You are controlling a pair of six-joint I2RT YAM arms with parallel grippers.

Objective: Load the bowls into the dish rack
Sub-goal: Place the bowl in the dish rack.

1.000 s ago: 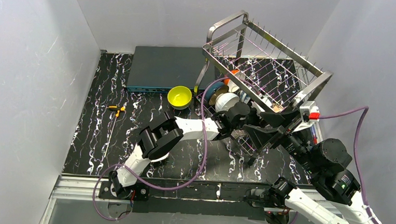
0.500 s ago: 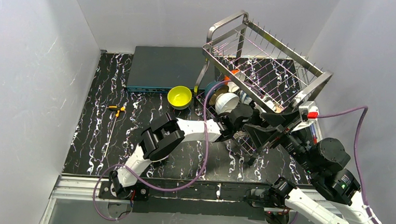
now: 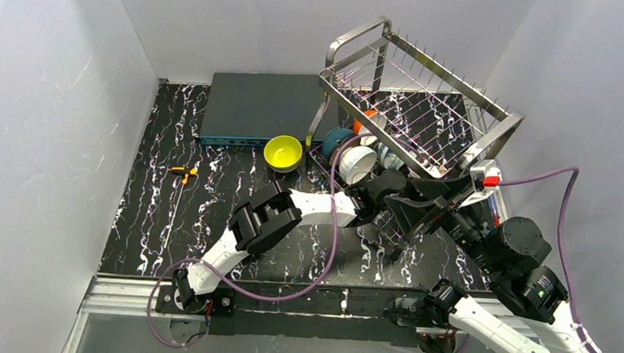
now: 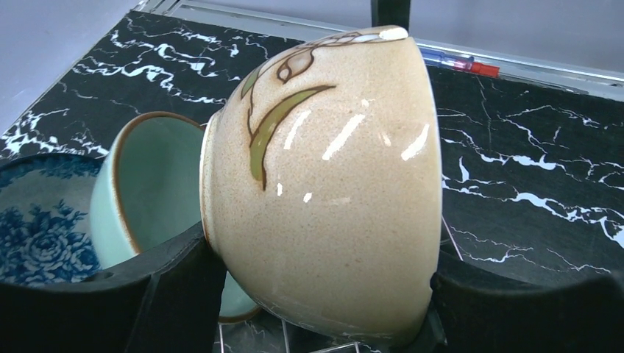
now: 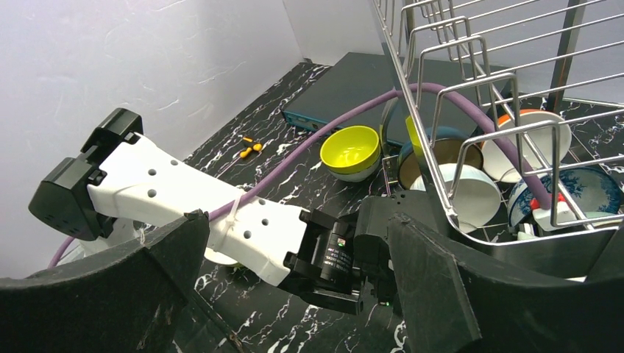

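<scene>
Your left fingers (image 4: 176,287) are clamped on a tan-brown bowl (image 4: 331,184) with a leaf pattern, one finger on each side of it. The bowl is tipped on its side, its rim facing right in the wrist view. It is at the near right end of the lower tier of the dish rack (image 3: 427,110), with rack wires showing just under it; you cannot tell whether it rests on them. Just behind it stands a pale green bowl (image 4: 147,191), also on edge, and beyond that a blue-and-white floral bowl (image 4: 40,220).

Your right fingers (image 5: 434,294) are spread wide and hold nothing. They hang at the near side of the rack, just right of the left wrist.

A yellow-green bowl (image 3: 283,152) sits upright on the counter (image 3: 167,217), just left of the rack and in front of the flat dark grey-blue box (image 3: 256,103). A small orange-and-yellow object (image 3: 183,173) lies well to the left.
</scene>
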